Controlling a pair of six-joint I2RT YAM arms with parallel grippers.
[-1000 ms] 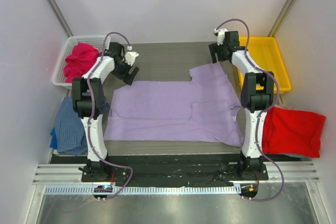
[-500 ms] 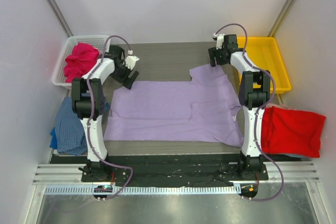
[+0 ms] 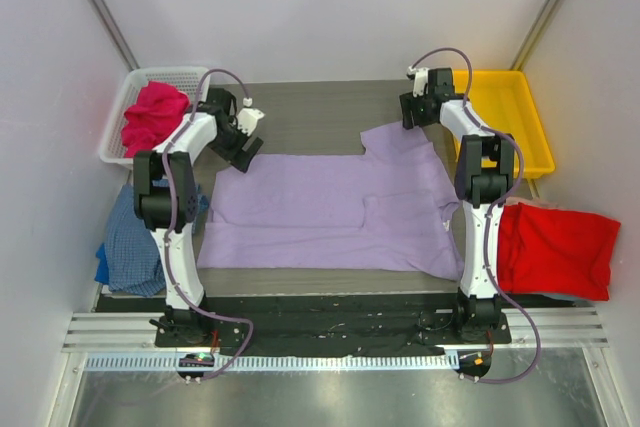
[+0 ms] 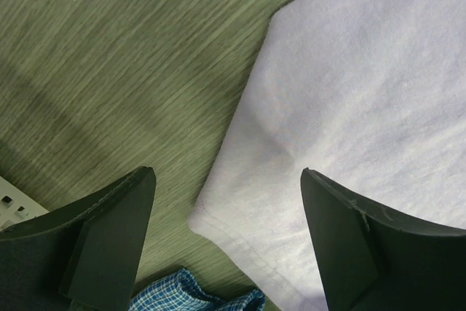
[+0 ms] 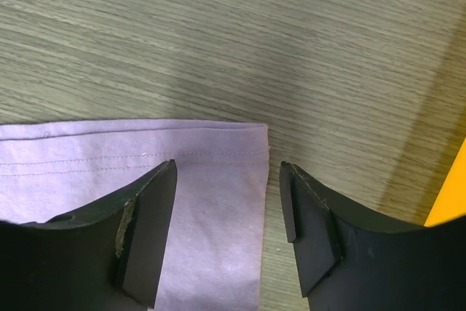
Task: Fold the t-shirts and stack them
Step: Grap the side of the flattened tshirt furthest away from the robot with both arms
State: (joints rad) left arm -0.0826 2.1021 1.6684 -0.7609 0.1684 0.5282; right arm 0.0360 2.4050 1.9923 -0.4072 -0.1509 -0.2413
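The lavender t-shirt [image 3: 330, 212] lies spread flat across the middle of the table. My left gripper [image 3: 246, 146] hovers open over its far left corner [image 4: 364, 92]; in the left wrist view the wide-apart fingers [image 4: 227, 174] frame the hem corner. My right gripper [image 3: 412, 119] is at the far right sleeve, open. Its fingers [image 5: 227, 167] straddle the corner of the sleeve hem [image 5: 109, 154], with cloth under the left finger and bare table under the right. The red t-shirt [image 3: 555, 247] lies at the right. The magenta one [image 3: 152, 115] sits in the basket. The blue checked one [image 3: 135, 237] lies at the left.
The white mesh basket [image 3: 165, 74] stands at the far left and the yellow tray [image 3: 505, 117] at the far right, its edge [image 5: 451, 202] just beside the right gripper. Part of the blue checked cloth [image 4: 182, 293] shows under the left gripper. White walls enclose the table.
The right gripper has settled at the sleeve corner and its jaws have narrowed. The left gripper has shifted only slightly and stays wide.
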